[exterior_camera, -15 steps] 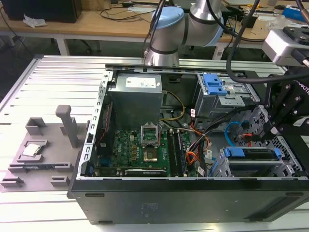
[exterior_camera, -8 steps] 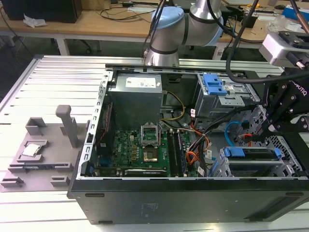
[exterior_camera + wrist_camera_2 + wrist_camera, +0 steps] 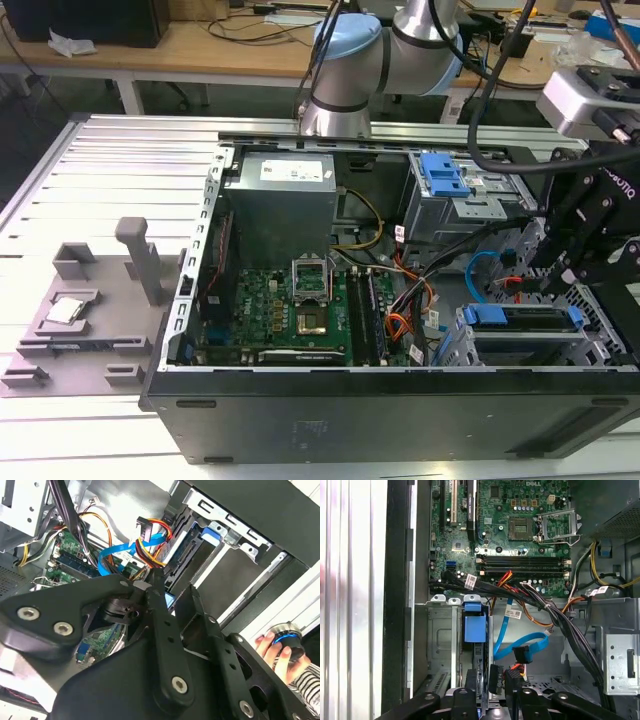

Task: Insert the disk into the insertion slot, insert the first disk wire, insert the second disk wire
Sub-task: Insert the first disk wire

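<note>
The disk [image 3: 525, 322], silver in its blue carrier, lies inside the insertion slot [image 3: 600, 345], the low perforated cage at the exterior view's right. Its blue front tab [image 3: 475, 627] sits in the slot's mouth [image 3: 440, 635]. My gripper [image 3: 175, 587] hovers open just behind the disk's rear end, holding nothing; its fingers [image 3: 465, 700] straddle that end. The first disk wire [image 3: 145, 530], an orange-red-black bundle with a dark plug [image 3: 512, 672], hangs loose beside the disk. Near it, the second disk wire [image 3: 525, 645], a thin blue loop [image 3: 112, 555], ends in a free dark plug.
A taller grey cage with a blue latch [image 3: 445, 175] stands behind the slot. The motherboard [image 3: 290, 310] and power supply [image 3: 280, 200] fill the case's other half. Thick black cables [image 3: 570, 630] cross near the wires. A person's hand [image 3: 275, 650] holds a knob outside the case.
</note>
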`<state>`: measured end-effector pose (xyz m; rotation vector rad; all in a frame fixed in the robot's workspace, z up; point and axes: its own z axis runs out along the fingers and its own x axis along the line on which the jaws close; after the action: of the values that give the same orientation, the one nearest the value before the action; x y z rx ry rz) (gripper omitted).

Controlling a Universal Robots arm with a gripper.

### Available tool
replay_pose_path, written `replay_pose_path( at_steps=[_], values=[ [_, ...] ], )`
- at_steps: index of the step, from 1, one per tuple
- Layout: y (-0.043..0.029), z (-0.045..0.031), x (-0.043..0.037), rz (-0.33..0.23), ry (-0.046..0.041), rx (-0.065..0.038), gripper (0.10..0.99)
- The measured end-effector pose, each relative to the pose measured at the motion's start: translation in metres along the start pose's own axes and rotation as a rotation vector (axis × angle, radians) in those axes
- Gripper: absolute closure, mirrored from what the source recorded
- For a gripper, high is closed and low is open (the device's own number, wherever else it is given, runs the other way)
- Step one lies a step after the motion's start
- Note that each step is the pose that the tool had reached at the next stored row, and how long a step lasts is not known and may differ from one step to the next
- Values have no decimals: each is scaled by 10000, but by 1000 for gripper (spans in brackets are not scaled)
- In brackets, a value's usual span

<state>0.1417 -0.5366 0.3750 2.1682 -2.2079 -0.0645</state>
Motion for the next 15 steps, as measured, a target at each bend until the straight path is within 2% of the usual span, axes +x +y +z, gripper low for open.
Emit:
replay_pose_path(
  at_steps=[1, 9, 15],
  values=[
    [-1, 10, 0, -1, -5, 0, 725],
    [-11, 190, -33, 222, -2, -7, 725],
    [-12, 194, -33, 222, 10, -6, 741]
  ],
)
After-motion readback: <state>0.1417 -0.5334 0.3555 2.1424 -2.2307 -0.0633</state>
